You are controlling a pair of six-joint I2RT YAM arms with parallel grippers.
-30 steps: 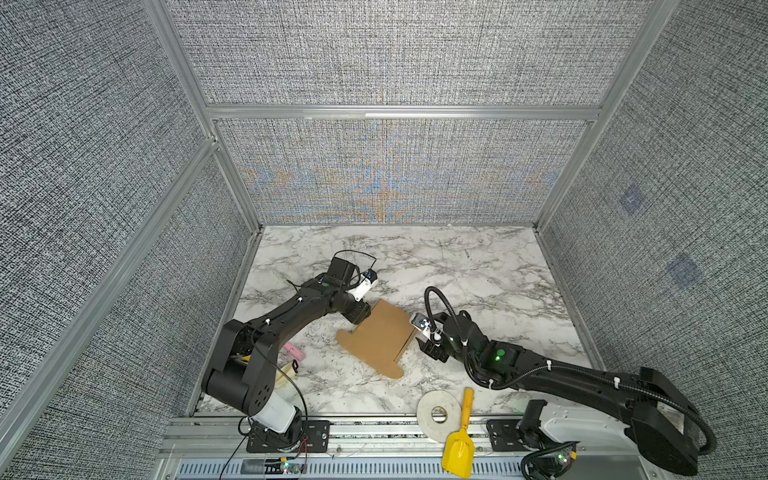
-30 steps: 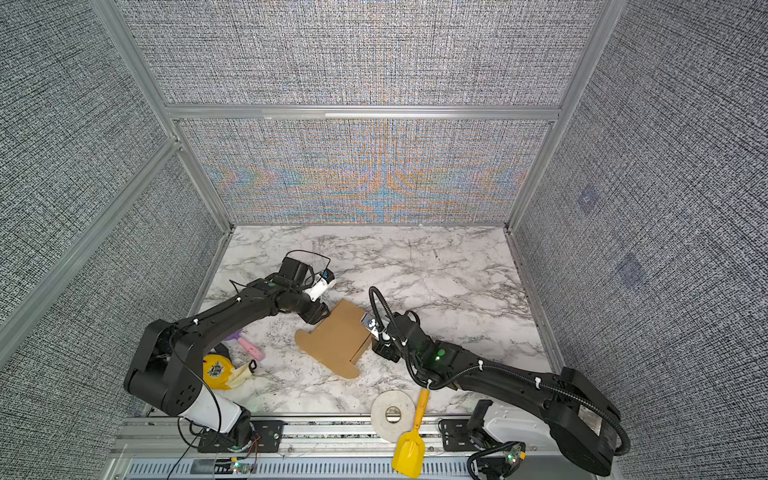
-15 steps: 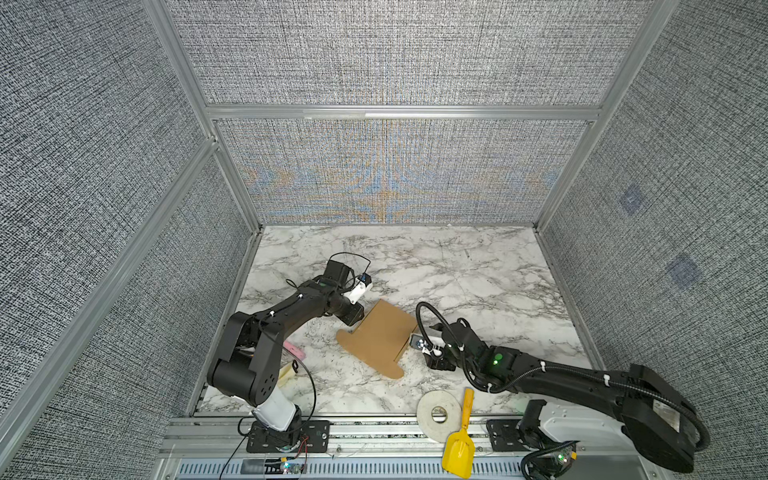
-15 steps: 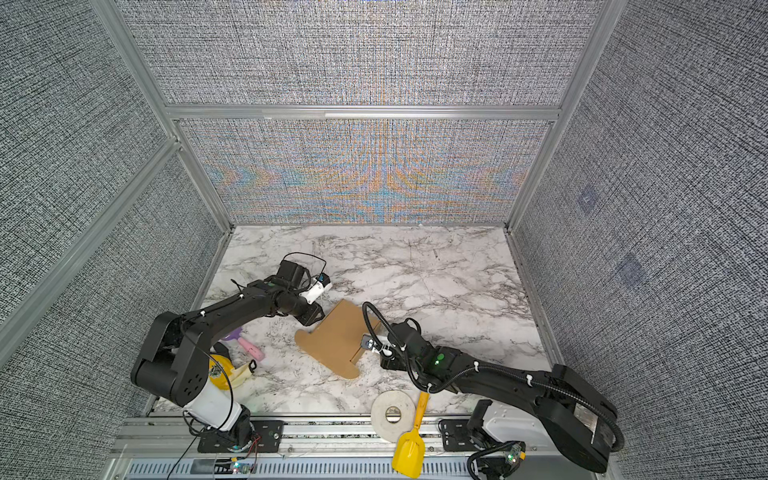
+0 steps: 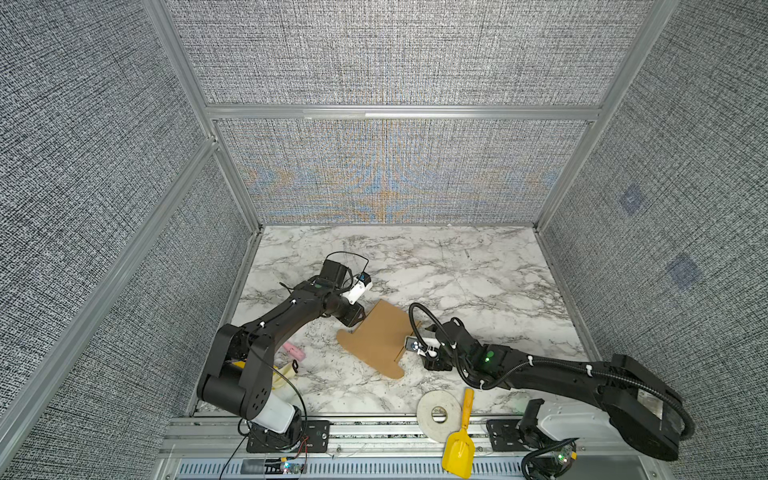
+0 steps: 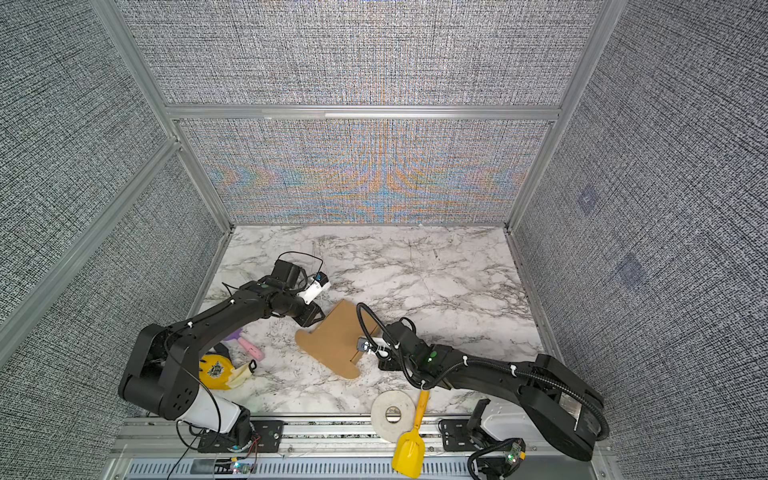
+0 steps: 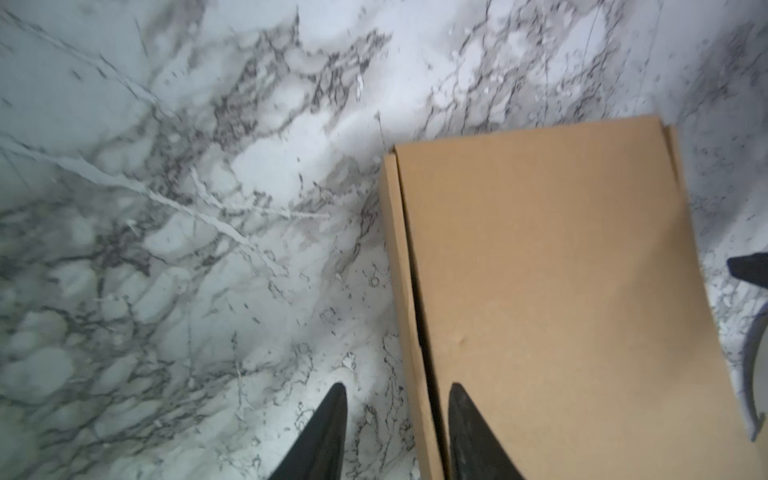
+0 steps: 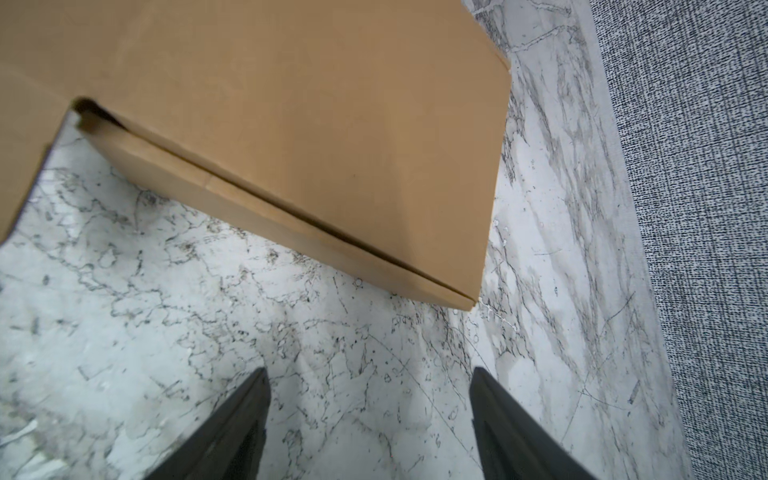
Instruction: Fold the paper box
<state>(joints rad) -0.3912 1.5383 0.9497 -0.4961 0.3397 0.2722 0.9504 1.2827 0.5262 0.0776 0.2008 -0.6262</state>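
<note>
The paper box [image 5: 380,338] [image 6: 336,340] is a brown cardboard piece lying flat on the marble table, with rounded flaps at its near end. My left gripper [image 5: 358,320] [image 6: 314,318] sits at the box's far left corner. In the left wrist view its jaws [image 7: 397,386] are partly open and straddle a side edge of the box [image 7: 552,270], one finger over cardboard, the other over marble. My right gripper [image 5: 434,365] [image 6: 387,365] hovers just right of the box. It [image 8: 370,370] is open over bare marble, short of the box's edge [image 8: 316,137].
A white tape roll [image 5: 439,415] [image 6: 392,411] and a yellow scoop [image 5: 459,451] [image 6: 409,451] lie at the front edge. A pink object [image 5: 294,351] [image 6: 251,349] and a yellow item [image 6: 216,370] sit front left. Grey fabric walls enclose the table.
My right gripper has dropped toward the table beside the box's right edge. The left gripper's jaws have narrowed and it has shifted a little at the same height. The box has not shifted.
</note>
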